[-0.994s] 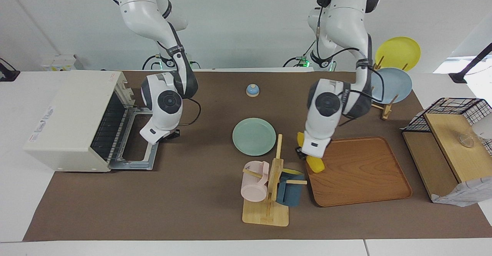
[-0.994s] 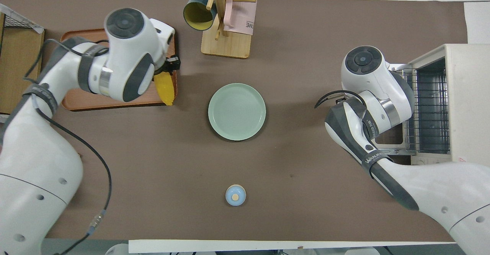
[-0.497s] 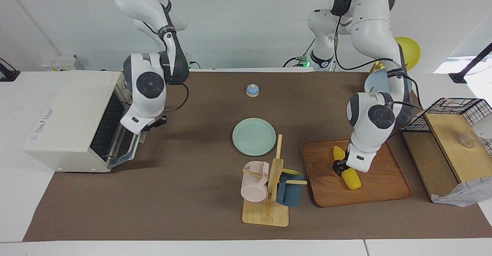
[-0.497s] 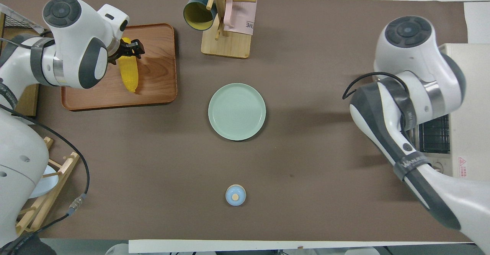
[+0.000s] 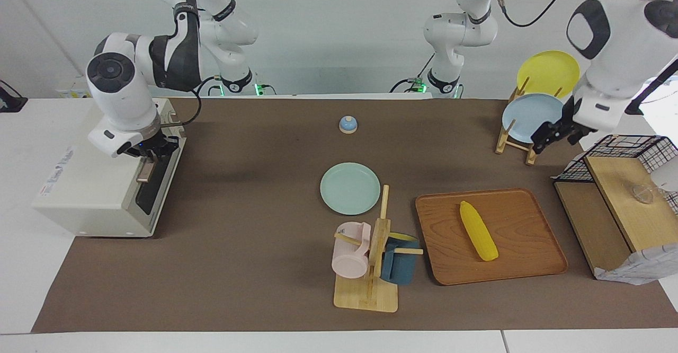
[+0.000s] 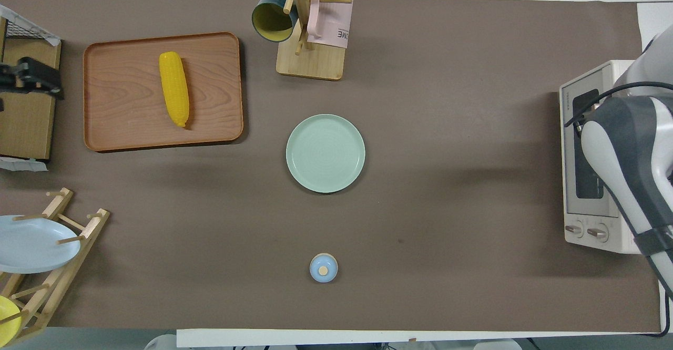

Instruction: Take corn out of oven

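Observation:
The yellow corn [image 5: 478, 231] lies flat on the wooden tray [image 5: 529, 257], with nothing gripping it; it also shows in the overhead view [image 6: 174, 88] on the tray [image 6: 121, 103]. The cream-white oven [image 5: 90, 183] stands at the right arm's end of the table with its dark glass door [image 5: 152, 191] shut. My right gripper [image 5: 153, 154] is at the door's top edge, just over the tan handle [image 5: 144, 171]. My left gripper [image 5: 554, 133] is open and empty, raised over the wire basket's edge; it also shows in the overhead view [image 6: 29, 74].
A green plate [image 5: 350, 188] lies mid-table, with a small blue bell [image 5: 348, 124] nearer to the robots. A mug rack [image 5: 371, 257] stands beside the tray. A plate rack [image 5: 532, 117], a black wire basket [image 5: 619, 151] and a wooden box [image 5: 630, 204] stand at the left arm's end.
My left gripper let go of the corn on the tray and rose away toward the wire basket. My right gripper swung the oven door up until it shut.

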